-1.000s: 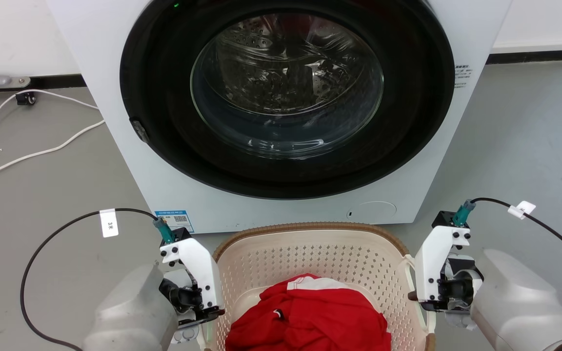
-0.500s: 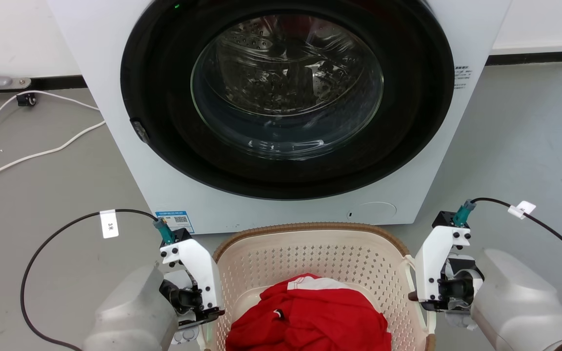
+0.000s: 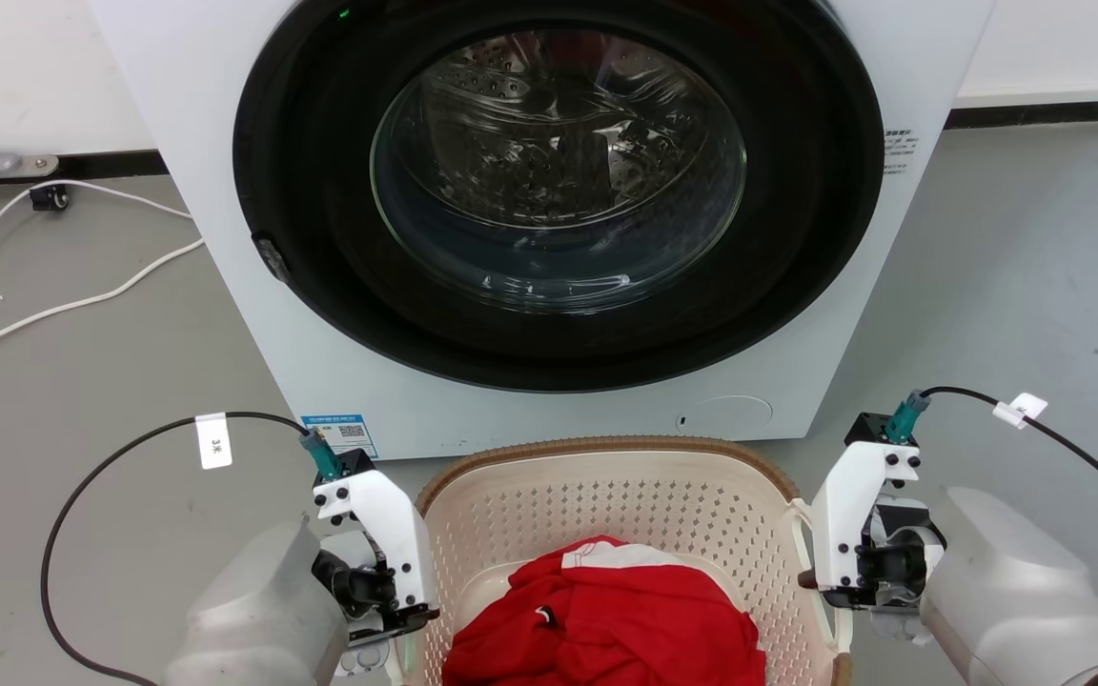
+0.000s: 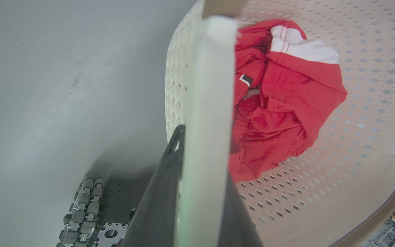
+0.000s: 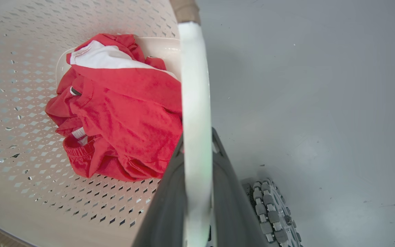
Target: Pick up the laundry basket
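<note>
The laundry basket, cream-white and perforated with a brown woven rim, sits low in the head view in front of me. A crumpled red and white garment lies inside it. My left gripper is at the basket's left side. In the left wrist view its dark fingers are shut on the white loop handle. My right gripper is at the basket's right side. In the right wrist view it is likewise shut on the other white handle. The garment covers part of the basket's bottom.
A white front-loading washing machine with its round glass door shut stands right behind the basket. White cables trail over the grey floor at the left. My base's roller wheels sit outside the basket's sides.
The whole head picture has shifted by a few pixels. Both grippers keep the same hold on the basket's handles, and the basket stays in the same place.
</note>
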Controlling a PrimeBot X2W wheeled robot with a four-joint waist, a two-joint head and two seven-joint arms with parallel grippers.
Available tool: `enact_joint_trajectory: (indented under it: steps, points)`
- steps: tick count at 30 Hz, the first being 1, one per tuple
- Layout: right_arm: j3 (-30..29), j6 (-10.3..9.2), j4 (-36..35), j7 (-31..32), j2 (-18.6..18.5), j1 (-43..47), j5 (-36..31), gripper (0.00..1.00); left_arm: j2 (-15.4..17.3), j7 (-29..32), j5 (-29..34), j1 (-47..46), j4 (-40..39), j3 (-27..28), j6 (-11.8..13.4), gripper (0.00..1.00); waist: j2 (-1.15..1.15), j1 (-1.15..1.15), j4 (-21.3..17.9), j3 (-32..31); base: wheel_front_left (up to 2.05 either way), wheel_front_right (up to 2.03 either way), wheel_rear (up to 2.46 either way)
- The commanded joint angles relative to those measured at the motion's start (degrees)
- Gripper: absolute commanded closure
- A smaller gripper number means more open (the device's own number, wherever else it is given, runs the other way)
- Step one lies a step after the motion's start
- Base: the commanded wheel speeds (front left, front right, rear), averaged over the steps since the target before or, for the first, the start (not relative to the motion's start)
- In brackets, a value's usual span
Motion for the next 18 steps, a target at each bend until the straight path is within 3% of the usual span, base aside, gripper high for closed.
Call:
enact_joint_trajectory:
  steps: [1,18]
  points:
    - [-0.3,0.19,-0.3,0.2,1.2,0.8,-0.1,1.0,-1.2,-0.1,-1.1,0.1,-0.8,0.2,-1.0,1.0,0.0,0.0,0.0,0.0,0.0,0.0,0.0]
    - [-2.0,0.19,-0.3,-0.1,1.1,1.4,-1.8,1.0,-1.2,-0.7,-1.2,0.3,-0.8,0.0,-1.0,1.0,0.0,0.0,0.1,-0.2,0.0,0.0,0.0]
